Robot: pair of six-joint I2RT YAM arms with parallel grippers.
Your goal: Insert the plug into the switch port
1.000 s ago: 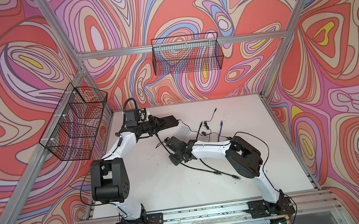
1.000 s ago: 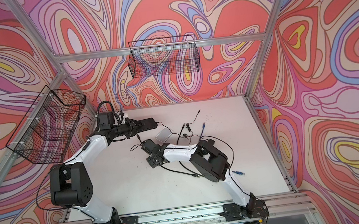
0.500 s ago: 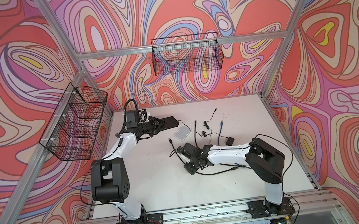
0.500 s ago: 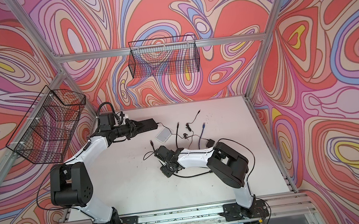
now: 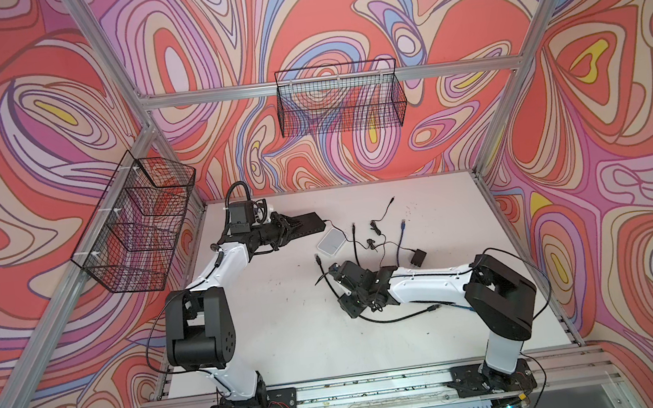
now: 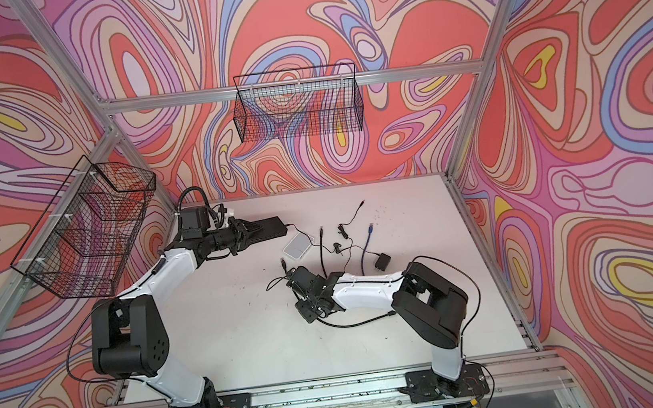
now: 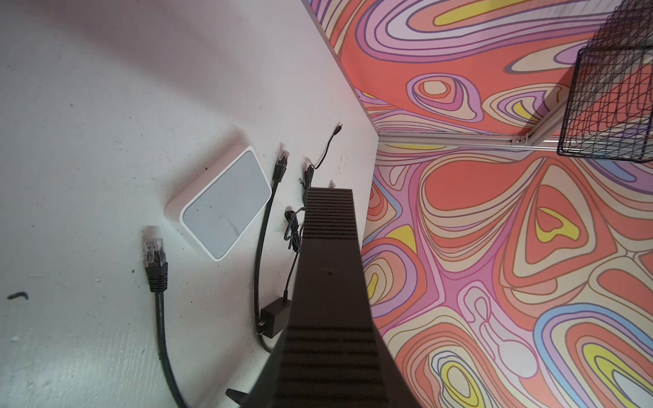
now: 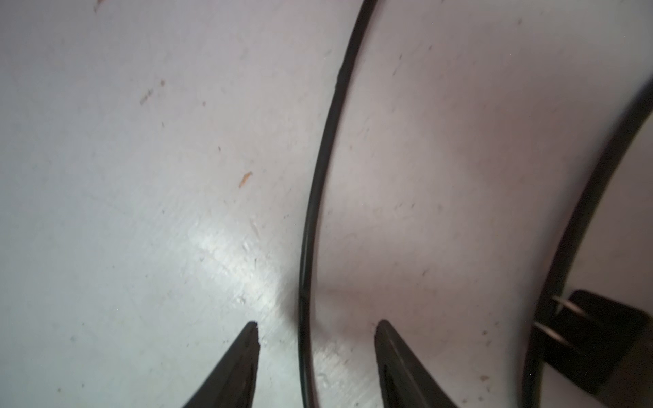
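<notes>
R gripper [image 8: 316, 328] low over table [image 5: 290, 343], jaws apart, straddling a black cable [image 8: 311, 212] w/o pinching it. Beyond: RJ45 plug [image 7: 154, 247] lies loose on table, just beside white box [image 7: 222, 205], not inserted. Farther back: L gripper [image 5: 288, 229] clamped on long black ribbed box [image 7: 330, 247], held clear of table, free end near white box. Rear wall: wire basket [image 5: 340, 103]; side wall: 2nd wire basket [image 5: 138, 222].
</notes>
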